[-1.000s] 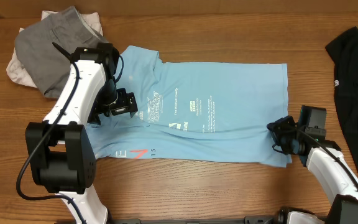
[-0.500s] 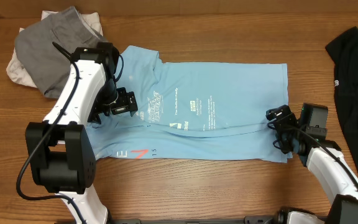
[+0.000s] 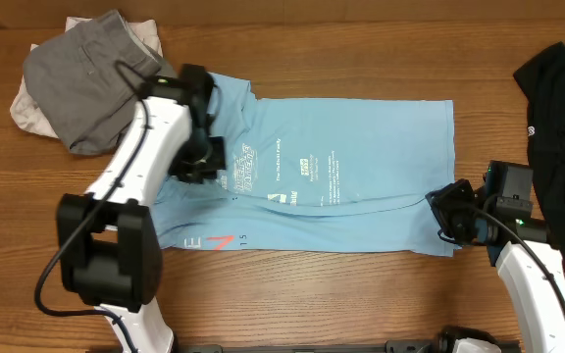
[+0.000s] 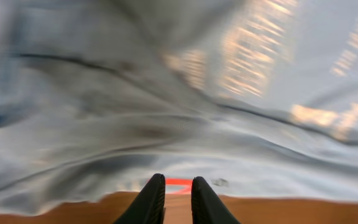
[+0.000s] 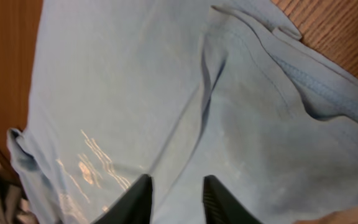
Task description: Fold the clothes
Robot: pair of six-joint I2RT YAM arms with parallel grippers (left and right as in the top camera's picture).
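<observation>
Left gripper (image 4: 174,184) shifted to the right, across T-shirt (image 3: 361,127).
Jaws nearly shut, no cloth visibly held; regrasp likely.

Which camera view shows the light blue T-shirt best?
The overhead view: almost the whole light blue T-shirt lies spread out, with its prints visible. The left wrist view gives only a blurred close-up of its fabric; the right wrist view shows one creased part near a hem.

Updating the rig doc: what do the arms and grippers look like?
Left arm and right arm: white rounded links, black joint housings, thin black cables running outside. Left gripper and right gripper: black, with slim tapered fingers. No markings legible.
</observation>
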